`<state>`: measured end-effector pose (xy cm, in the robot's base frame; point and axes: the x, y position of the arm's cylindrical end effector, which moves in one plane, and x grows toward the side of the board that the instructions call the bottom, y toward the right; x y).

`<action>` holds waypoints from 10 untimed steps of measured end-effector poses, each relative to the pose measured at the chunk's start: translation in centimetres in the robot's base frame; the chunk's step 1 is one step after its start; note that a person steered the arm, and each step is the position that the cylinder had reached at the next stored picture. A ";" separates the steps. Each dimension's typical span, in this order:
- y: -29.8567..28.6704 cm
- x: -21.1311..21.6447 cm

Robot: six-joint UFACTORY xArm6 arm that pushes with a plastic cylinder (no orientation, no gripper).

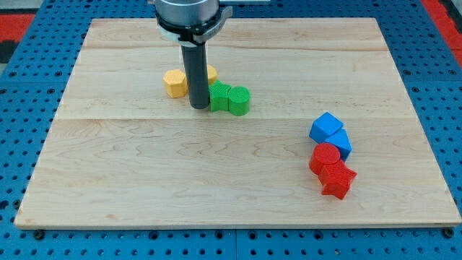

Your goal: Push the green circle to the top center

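The green circle (239, 100) lies a little above the middle of the wooden board (180, 180), touching a second green block (219, 96) on its left. My tip (199, 107) rests on the board just left of that second green block, close to touching it. A yellow hexagon block (175, 83) lies up and left of my tip. Another yellow block (211, 74) shows partly behind the rod.
At the view's right, a blue cube (325, 127) and a second blue block (340, 142) sit above a red circle (325, 158) and a red star (337, 179), all clustered together. Blue pegboard (29, 87) surrounds the board.
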<state>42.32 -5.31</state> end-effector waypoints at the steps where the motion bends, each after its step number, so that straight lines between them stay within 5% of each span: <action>1: 0.8 1.4; 5: 10.1 0.9; 10: 6.6 -6.4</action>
<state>35.90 1.31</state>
